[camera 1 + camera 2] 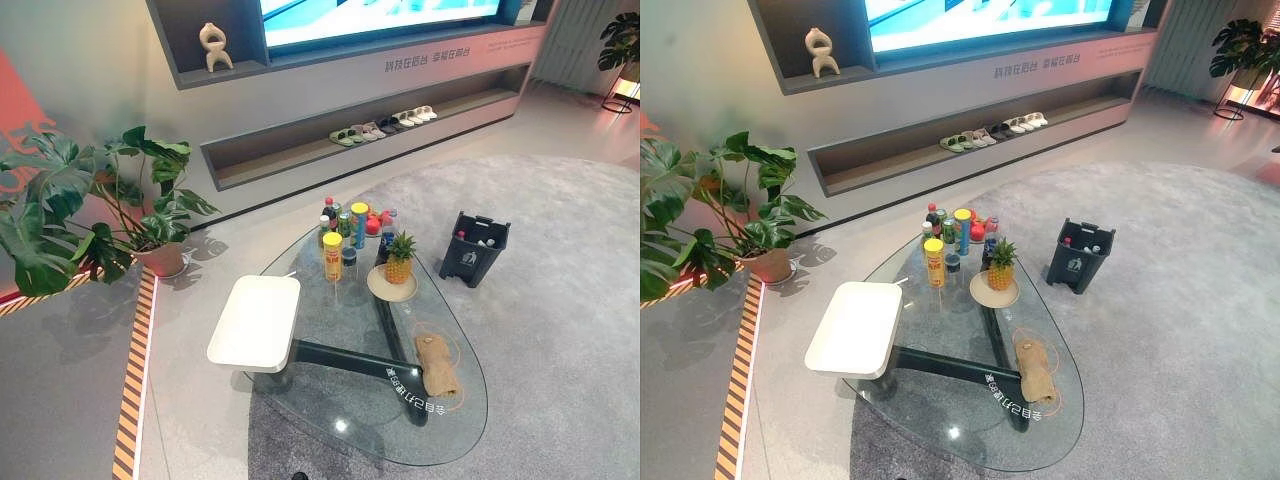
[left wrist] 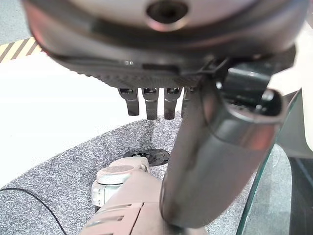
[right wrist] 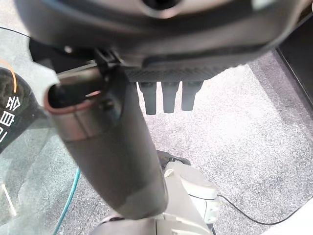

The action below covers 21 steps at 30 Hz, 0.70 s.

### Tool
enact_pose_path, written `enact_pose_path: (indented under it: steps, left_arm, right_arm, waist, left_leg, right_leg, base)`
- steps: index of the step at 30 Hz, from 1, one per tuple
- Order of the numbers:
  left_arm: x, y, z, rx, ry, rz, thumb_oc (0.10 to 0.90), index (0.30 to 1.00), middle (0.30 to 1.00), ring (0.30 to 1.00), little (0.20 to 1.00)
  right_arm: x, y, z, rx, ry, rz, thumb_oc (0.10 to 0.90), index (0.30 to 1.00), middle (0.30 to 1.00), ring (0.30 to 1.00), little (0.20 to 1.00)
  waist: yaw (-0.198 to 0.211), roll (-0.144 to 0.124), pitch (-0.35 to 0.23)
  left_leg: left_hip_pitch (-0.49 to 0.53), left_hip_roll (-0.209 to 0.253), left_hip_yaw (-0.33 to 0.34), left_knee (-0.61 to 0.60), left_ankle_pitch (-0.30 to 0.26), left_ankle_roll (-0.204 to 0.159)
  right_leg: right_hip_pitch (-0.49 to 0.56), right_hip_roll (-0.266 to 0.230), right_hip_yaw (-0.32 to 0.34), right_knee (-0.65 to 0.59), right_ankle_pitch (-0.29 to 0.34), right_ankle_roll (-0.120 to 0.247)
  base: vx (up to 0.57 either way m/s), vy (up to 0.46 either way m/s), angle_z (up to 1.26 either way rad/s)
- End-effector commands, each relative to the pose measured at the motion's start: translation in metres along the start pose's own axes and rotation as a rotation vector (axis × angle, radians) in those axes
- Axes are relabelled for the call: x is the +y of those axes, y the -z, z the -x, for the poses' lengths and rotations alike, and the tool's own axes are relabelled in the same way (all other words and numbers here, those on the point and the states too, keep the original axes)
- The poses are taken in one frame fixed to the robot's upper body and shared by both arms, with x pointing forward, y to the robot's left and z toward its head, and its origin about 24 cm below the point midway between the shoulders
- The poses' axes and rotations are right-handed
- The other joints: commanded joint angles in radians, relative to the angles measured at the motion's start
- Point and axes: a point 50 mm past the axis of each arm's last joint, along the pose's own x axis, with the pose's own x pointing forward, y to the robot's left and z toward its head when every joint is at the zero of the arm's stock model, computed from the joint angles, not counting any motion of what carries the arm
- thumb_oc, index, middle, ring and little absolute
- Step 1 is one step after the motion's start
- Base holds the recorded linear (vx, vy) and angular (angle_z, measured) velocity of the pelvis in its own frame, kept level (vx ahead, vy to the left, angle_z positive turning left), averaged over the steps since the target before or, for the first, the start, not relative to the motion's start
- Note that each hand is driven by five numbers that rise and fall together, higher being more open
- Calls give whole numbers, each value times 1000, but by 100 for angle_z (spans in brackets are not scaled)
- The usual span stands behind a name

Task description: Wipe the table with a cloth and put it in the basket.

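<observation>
A tan cloth point(image 1: 437, 365) lies rolled up on the near right part of the glass table point(image 1: 330, 405). The dark basket point(image 1: 474, 248) stands on the grey carpet to the right of the table, with a few small things inside it. In the left wrist view my left hand point(image 2: 161, 73) hangs over the carpet by the table's edge, fingers point(image 2: 151, 103) straight and holding nothing. My right hand point(image 3: 166, 63) hangs the same way beside the glass edge, its fingers point(image 3: 168, 98) straight and empty. Both hands are well away from the cloth.
Several bottles and cans point(image 1: 350, 225) crowd the table's far end, next to a pineapple point(image 1: 399, 258) on a round plate. A white panel point(image 1: 257, 320) juts from the table's left side. A potted plant point(image 1: 130, 210) stands at the left; shoes point(image 1: 385, 125) line a low wall shelf.
</observation>
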Motion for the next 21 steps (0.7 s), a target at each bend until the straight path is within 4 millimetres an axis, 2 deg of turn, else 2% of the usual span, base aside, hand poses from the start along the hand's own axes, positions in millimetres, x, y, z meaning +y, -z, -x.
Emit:
enact_pose_path:
  steps: [1, 21]
  left_arm:
    - [8, -14, 0, -9, -43, -13, 800, 900, 900, 900, 900]
    - [13, -11, 1, 3, -78, -7, 800, 900, 900, 900, 900]
  right_arm:
    - [-4, -14, 1, -10, 37, 42, 800, 900, 900, 900, 900]
    - [-10, -16, 2, -25, 94, -13, 800, 900, 900, 900, 900]
  waist:
    - [22, -19, 22]
    - [27, -25, 28]
  left_leg:
    - [67, -1, 33, 6, -142, -4]
    - [63, 0, 31, 6, -141, -4]
  right_leg:
    - [-65, -48, -12, 4, 52, 55]
    - [-67, -51, -18, 4, 53, 57]
  base:
    - [0, 0, 0]
    - [3, 0, 0]
